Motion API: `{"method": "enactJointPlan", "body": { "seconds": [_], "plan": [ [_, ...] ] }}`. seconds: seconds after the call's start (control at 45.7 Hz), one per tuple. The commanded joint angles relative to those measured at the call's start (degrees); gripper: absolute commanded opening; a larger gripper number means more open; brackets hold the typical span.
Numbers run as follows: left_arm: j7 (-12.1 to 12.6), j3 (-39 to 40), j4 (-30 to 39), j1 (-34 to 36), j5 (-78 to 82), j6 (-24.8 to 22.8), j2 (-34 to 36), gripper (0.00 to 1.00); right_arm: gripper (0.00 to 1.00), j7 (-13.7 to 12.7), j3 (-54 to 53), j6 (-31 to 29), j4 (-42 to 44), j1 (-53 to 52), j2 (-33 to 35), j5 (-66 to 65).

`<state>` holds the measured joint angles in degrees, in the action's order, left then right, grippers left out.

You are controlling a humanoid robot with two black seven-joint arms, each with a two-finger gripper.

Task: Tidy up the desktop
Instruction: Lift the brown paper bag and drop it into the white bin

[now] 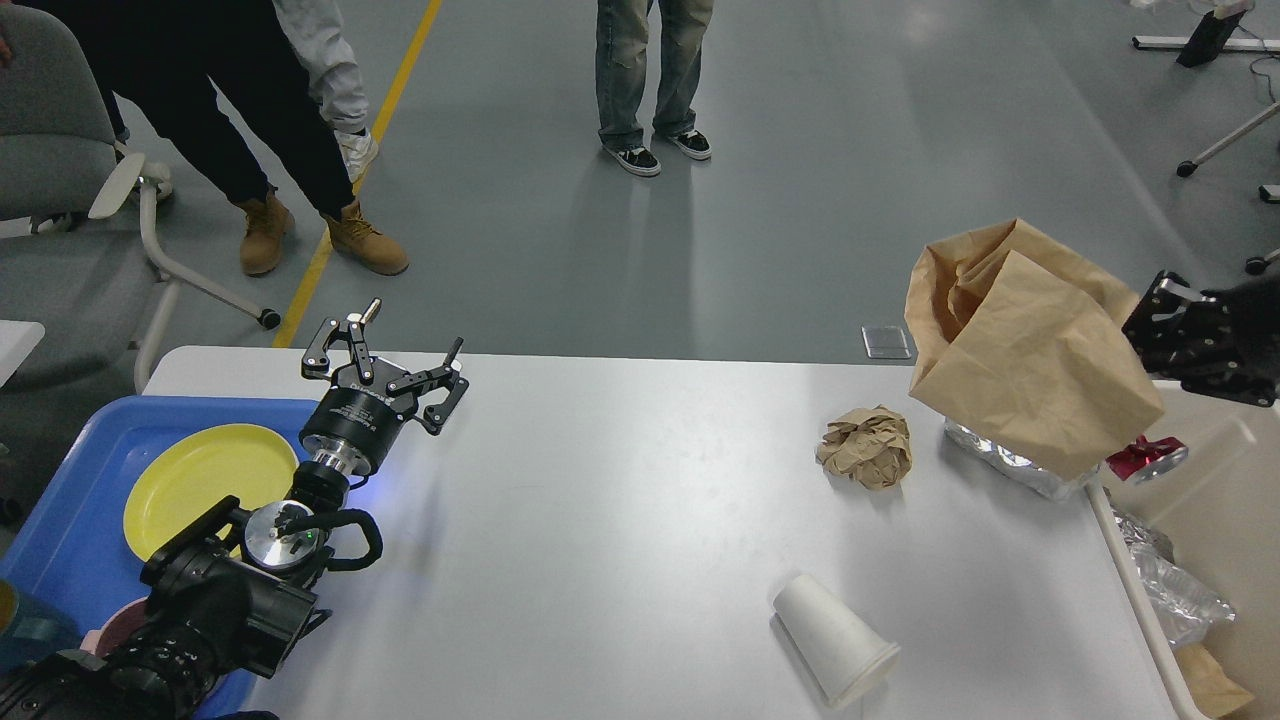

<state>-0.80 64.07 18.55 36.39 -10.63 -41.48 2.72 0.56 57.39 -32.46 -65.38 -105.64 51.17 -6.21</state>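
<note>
Fingers (372, 312) of the left gripper (410, 345) spread wide above the white worktop (620, 500) beside the blue tray (70, 540), while the crumpled paper ball (866, 447), white cup (835, 640) and right-held brown bag (1030, 350) lie rightward.

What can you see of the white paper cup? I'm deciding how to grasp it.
The white paper cup lies on its side on the white desktop, near the front edge. It is a plain tapered cup, undented as far as I can see, with its open rim pointing toward the lower right. Nothing else touches it.
</note>
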Motion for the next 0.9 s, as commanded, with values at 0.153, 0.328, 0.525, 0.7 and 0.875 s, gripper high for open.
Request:
{"method": "enactJointPlan", "body": {
  "seconds": [0.153, 0.328, 0.525, 0.7, 0.875],
  "plan": [
    [0.0, 0.0, 0.0, 0.0, 0.0, 0.0, 0.0, 0.96, 0.00, 0.0, -0.5, 9.4, 14.3, 10.7, 0.1, -0.2],
    [0.0, 0.0, 0.0, 0.0, 0.0, 0.0, 0.0, 0.96, 0.00, 0.1, -2.9, 29.2, 24.4, 29.8, -2.0, 2.1],
    [0.0, 0.0, 0.0, 0.0, 0.0, 0.0, 0.0, 0.96, 0.00, 0.1, -8.2, 36.7, 33.3, 46.4, -5.8, 5.0],
    [0.0, 0.0, 0.0, 0.0, 0.0, 0.0, 0.0, 0.96, 0.99, 0.2, -11.5, 37.5, 36.2, 51.6, -6.8, 5.0],
    [0.0, 0.0, 0.0, 0.0, 0.0, 0.0, 0.0, 0.96, 1.00, 0.2, -11.9, 37.5, 36.6, 52.6, -7.8, 5.0]
  ]
}}
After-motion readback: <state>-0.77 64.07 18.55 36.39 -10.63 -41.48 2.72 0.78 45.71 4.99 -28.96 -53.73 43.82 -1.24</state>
